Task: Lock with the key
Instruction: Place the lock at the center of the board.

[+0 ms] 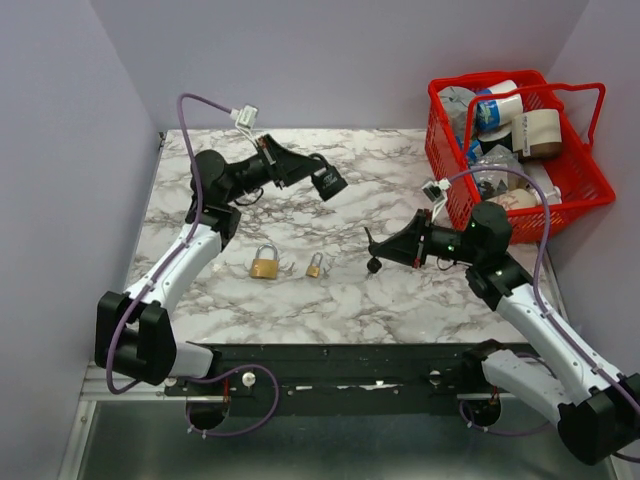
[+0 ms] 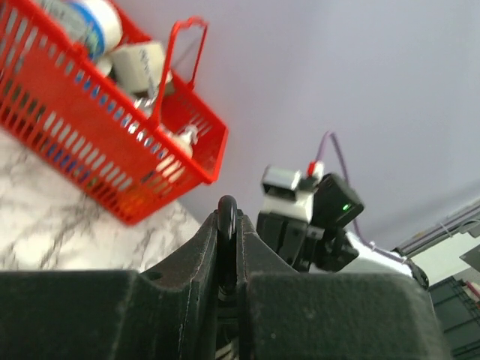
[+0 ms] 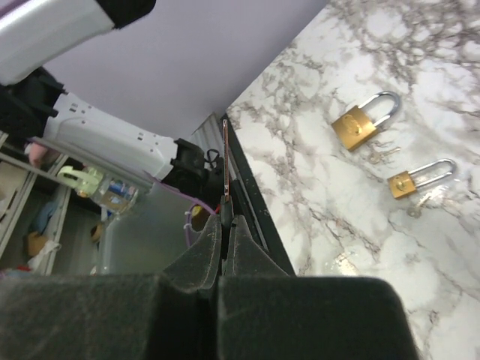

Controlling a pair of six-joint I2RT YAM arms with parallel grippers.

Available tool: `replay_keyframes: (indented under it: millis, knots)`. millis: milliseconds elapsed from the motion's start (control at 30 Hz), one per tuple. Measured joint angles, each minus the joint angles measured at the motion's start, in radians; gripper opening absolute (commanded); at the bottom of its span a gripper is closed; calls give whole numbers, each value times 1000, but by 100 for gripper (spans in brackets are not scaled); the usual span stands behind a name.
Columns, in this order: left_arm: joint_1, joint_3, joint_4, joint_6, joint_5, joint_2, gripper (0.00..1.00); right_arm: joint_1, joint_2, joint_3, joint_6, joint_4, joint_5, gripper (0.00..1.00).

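Seen from above, the left arm reaches over the back of the marble worktop [image 1: 340, 300]. Its left gripper [image 1: 311, 172] is clamped on a black padlock [image 1: 329, 183], lifted clear of the surface and turned toward the other arm, apparently to offer it up to the key. In the left wrist view the fingers are pressed together on a dark loop, probably the shackle, though the lock's body is hidden there.

Below it, two brass padlocks lie flat and untouched on the worktop: a larger brass padlock [image 1: 264, 263] and, just beside it on the right, a smaller brass padlock [image 1: 315, 266]. Both are apart from either arm.

Right of centre, the right gripper [image 1: 378, 250] points left toward the black padlock, its fingers closed on the key [image 1: 375, 265]. The black-headed key hangs just under the fingertips, above the worktop. The right wrist view shows a thin blade sticking out past the closed fingers. Key and lock are well apart, so insertion has not begun.

A red basket [image 1: 590, 185] of clutter sits at the far right.
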Motion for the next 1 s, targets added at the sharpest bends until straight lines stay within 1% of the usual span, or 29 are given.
replay_keyframes:
  millis: [67, 167, 200, 300, 400, 467, 567, 733, 900, 1000]
  knots:
    - [-8, -56, -48, 29, 9, -14, 0, -23, -16, 1, -20, -50, 15, 1]
    - [-50, -136, -139, 113, 11, -29, 0, -52, -22, 1, -55, -132, 38, 1]
    - [-78, -169, -170, 155, 9, -31, 0, -60, -21, 1, -69, -158, 47, 1]
    - [-147, -238, -229, 214, 10, -24, 0, -78, -18, 1, -97, -219, 69, 1]
    - [-212, -279, -262, 262, 12, 18, 0, -84, -12, -1, -125, -267, 93, 1]
    - [-241, -284, -265, 288, 11, 67, 0, -85, -5, -5, -142, -288, 104, 1]
    - [-272, -283, -248, 311, 10, 187, 0, -85, 19, -21, -161, -305, 122, 1]
    - [-277, -235, -226, 333, 0, 403, 0, -85, 76, -45, -194, -330, 142, 1]
    - [-275, -177, -211, 341, -13, 524, 0, -85, 151, -45, -212, -337, 151, 1]
    - [-275, -159, -210, 346, -17, 551, 0, -85, 186, -45, -218, -338, 151, 1]
